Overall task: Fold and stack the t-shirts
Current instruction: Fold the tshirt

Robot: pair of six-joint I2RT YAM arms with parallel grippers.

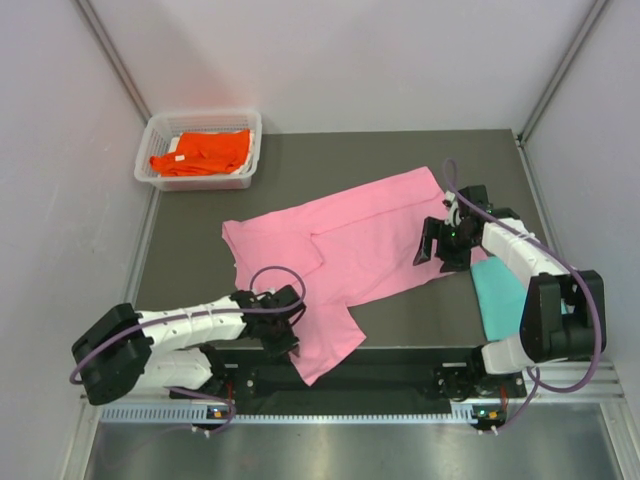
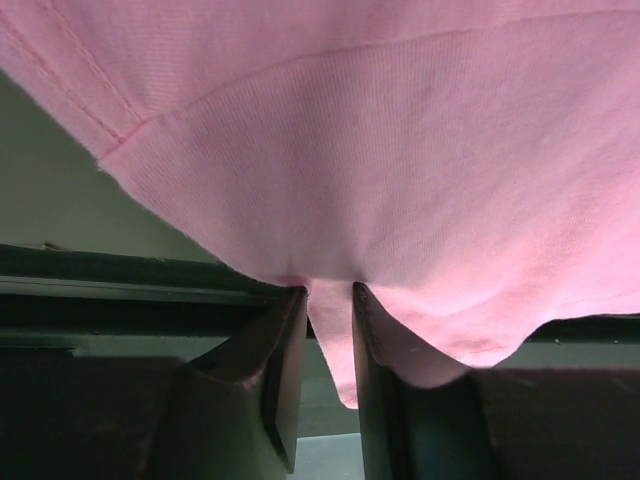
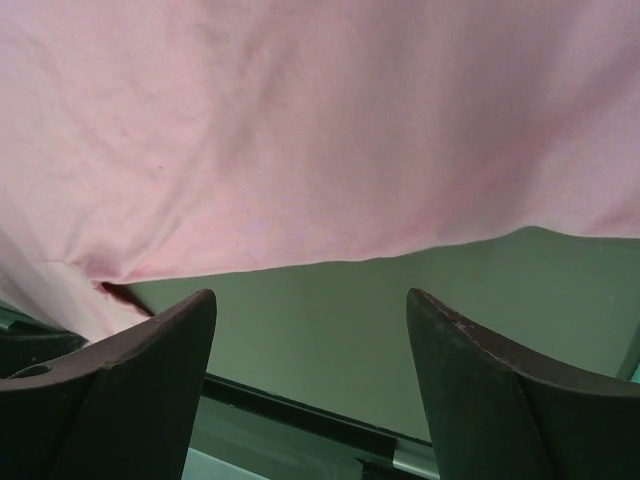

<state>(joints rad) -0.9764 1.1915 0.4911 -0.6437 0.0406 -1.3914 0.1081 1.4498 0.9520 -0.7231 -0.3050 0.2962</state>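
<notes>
While our left gripper [image 2: 328, 295] is closing on the near corner of the pink t-shirt [image 1: 345, 240], our wide-open right gripper [image 3: 310, 300] faces its opposite edge

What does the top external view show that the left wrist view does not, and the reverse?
Only the top view: the white plastic basket holding the bright orange cloth t-shirt, the teal cloth t-shirt, the open right gripper. Only the left wrist view: cloth between the fingers. Both: the light pink cloth t-shirt and the left gripper.
</notes>
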